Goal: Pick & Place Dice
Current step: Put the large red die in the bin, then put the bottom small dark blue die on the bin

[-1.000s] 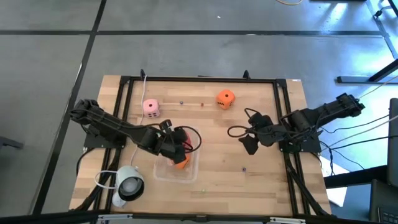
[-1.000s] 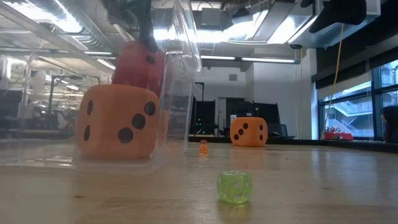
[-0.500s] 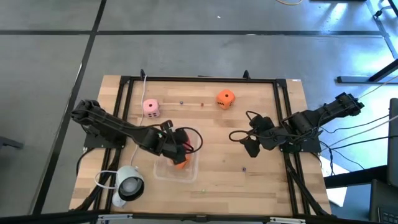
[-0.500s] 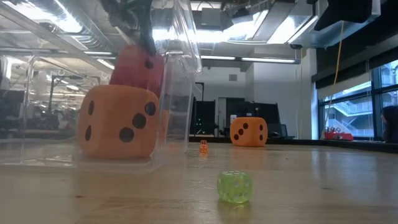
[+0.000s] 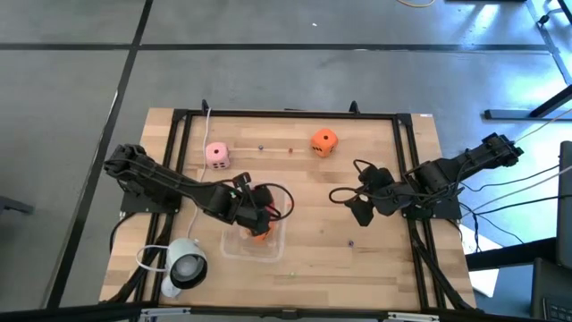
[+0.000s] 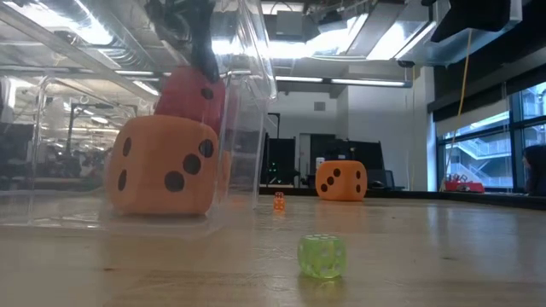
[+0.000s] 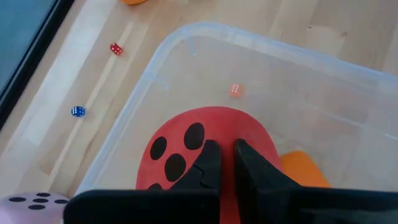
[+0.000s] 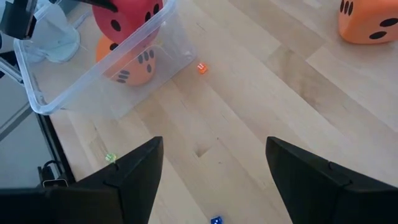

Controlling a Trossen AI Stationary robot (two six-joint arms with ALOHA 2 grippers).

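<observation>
Left gripper [image 7: 221, 163] holds the red die [image 7: 202, 146] over the clear plastic box [image 5: 253, 240]; the jaws are closed tight on its top.

In the low view, nearest is a tiny translucent green die [image 6: 322, 256] on the wooden tabletop [image 5: 357, 179]. Behind it, an orange die [image 6: 162, 165], soft and round-edged with dark pips, lies inside the box, and the red one hangs just above it. Farther away a second orange die [image 5: 323, 140] and the pale pink die [image 5: 216, 154] rest near the far edge. The right gripper [image 8: 214, 163] waits at the right side, jaws wide open and empty. The box wall blurs the red die's lower part.
</observation>
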